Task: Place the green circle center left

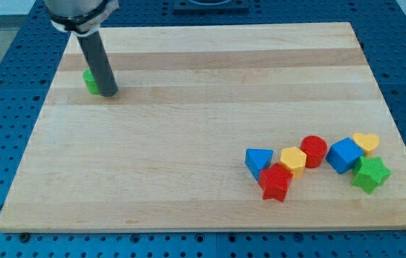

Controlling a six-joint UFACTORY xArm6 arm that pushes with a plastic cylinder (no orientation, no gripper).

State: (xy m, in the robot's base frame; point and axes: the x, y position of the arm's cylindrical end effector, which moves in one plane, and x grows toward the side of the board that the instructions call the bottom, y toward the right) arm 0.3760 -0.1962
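The green circle sits near the board's upper-left corner, close to the left edge of the wooden board, and only a sliver of it shows, because the dark rod stands directly on its right side. My tip rests on the wood just to the right of and slightly below the green block, apparently touching it. The arm carries no pincer, only this plain rod, so there is nothing to open or close. Well apart, in the board's lower right, lies a cluster: a blue triangle, a red star, a yellow hexagon, a red cylinder, a blue cube, a yellow heart and a green star.
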